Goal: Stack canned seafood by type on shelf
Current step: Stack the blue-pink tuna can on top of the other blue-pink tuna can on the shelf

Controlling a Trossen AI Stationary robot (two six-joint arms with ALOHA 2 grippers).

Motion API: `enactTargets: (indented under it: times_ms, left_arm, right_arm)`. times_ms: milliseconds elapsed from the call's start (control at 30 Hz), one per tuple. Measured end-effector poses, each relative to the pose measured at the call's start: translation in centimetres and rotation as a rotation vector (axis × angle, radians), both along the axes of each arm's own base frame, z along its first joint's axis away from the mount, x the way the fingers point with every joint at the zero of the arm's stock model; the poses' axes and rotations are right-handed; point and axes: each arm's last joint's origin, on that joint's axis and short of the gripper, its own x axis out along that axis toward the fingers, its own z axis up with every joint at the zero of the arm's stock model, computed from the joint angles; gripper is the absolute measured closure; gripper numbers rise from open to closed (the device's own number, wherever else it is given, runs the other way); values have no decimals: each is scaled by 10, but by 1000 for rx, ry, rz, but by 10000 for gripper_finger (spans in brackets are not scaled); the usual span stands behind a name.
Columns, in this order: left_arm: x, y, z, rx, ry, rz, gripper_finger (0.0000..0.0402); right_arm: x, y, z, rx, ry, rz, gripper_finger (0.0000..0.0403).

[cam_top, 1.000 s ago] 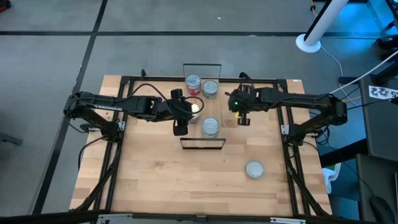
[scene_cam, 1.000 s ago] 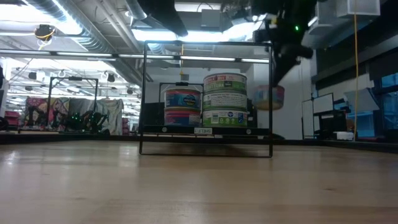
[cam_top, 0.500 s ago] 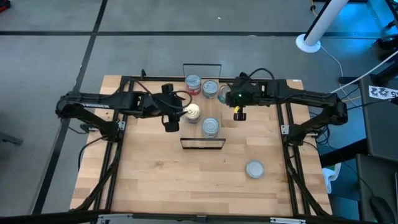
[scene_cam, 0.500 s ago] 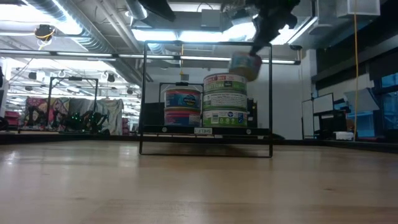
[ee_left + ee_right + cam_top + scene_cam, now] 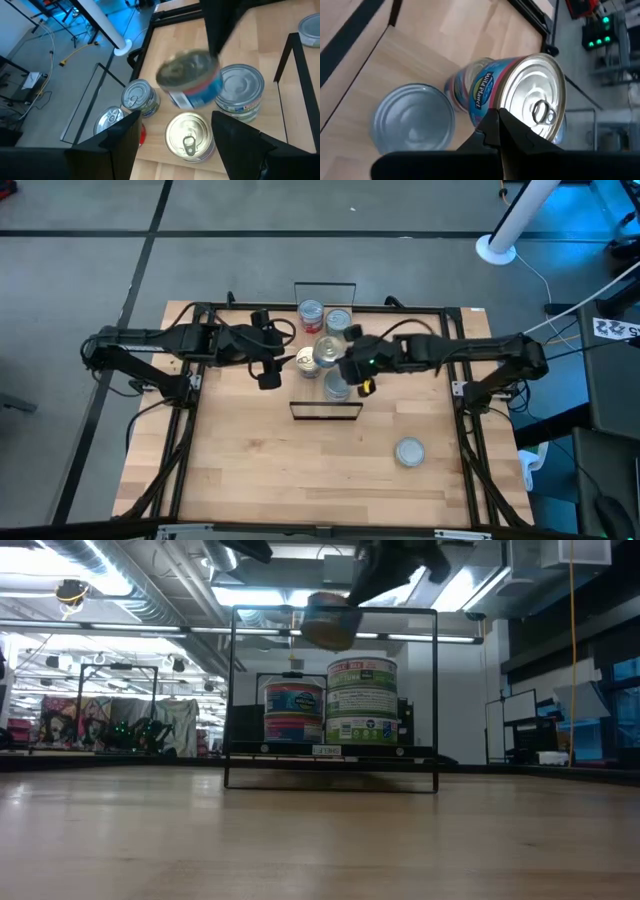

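Note:
My right gripper point(image 5: 345, 365) is shut on a blue-and-pink-labelled tin point(image 5: 327, 352) with a silver pull-tab top, held in the air above the shelf point(image 5: 300, 388); the low view shows the tin point(image 5: 328, 620) high and tilted. On the shelf board stand a gold-topped tin point(image 5: 189, 137), a silver-topped stack point(image 5: 362, 700), a red-labelled tin point(image 5: 311, 313) and another silver-topped tin point(image 5: 338, 320). My left gripper point(image 5: 265, 375) is open, just left of the shelf, touching nothing. My right gripper pinches the blue-and-pink tin by its top rim point(image 5: 540, 100). The fingers point(image 5: 502, 132) come from the table's right, slanting down. The tin is lifted clear of everything and tipped, its top turned toward the wrist.
One silver-topped tin point(image 5: 409, 451) lies alone on the tabletop near the right front. The shelf's black wire end frames point(image 5: 326, 412) rise at its near and far ends. Bare wood spreads across the near half of the table point(image 5: 260, 470).
My right gripper has carried the tin from the shelf's right side up and leftward until it hangs over the shelf's middle, and the tin has tipped on the way. My left gripper has drawn back from the gold-topped tin toward the table's left edge.

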Motion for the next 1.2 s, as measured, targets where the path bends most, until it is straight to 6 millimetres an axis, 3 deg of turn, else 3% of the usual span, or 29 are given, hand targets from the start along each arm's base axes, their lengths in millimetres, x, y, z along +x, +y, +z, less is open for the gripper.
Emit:
enactTargets:
  times_ms: [300, 633, 1200]
  left_arm:
    - [0, 0, 0, 0, 2, 0, 164]
    - [-1, 0, -2, -7, 19, 5, 164]
    - [-1, 0, -2, -23, 11, 15, 164]
  right_arm:
    - [35, 3, -32, -86, 31, 77, 403]
    - [53, -2, -60, -183, 111, 76, 403]
    - [58, -10, -62, -166, 92, 105, 403]
